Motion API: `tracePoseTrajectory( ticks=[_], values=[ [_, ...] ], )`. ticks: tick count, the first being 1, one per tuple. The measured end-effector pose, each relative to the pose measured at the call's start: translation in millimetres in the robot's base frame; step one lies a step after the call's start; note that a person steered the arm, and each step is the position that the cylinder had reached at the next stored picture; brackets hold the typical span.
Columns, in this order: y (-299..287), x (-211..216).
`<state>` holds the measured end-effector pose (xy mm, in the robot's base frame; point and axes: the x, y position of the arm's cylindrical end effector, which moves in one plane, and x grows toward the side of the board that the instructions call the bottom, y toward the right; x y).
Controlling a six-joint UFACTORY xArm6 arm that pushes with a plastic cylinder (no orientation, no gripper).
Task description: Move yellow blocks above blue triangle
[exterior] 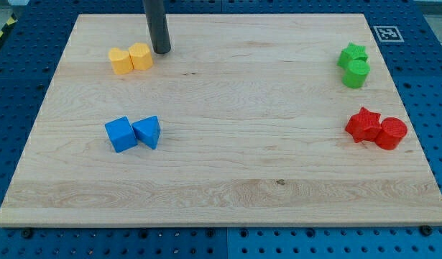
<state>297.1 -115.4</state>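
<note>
Two yellow blocks sit side by side near the board's top left: a yellow block (121, 61) on the left and a yellow hexagon-like block (141, 56) touching it on the right. The blue triangle (147, 132) lies lower down, left of centre, touching a blue cube (120, 134) on its left. The yellow blocks are above the blue pair in the view, slightly to the left of the triangle. My tip (162, 51) rests on the board just right of the yellow hexagon-like block, very close to it.
A green star (352, 55) and green cylinder (356, 73) sit at the view's upper right. A red star (364, 124) and red cylinder (390, 134) sit at the right, lower. The wooden board (242, 180) lies on a blue pegboard.
</note>
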Motion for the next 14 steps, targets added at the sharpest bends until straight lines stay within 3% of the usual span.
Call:
tracePoseTrajectory(
  ticks=[3,5,6,7,9,10,11,13,14],
  values=[
    [-45.1,-3.1],
    [-51.6,-29.5],
    [-72.1,-18.7],
    [-66.1,5.3],
    [24.8,62.0],
    [22.8,26.0],
    [-13.2,-4.0],
    [-124.1,7.0],
    [-80.1,37.4]
  ],
)
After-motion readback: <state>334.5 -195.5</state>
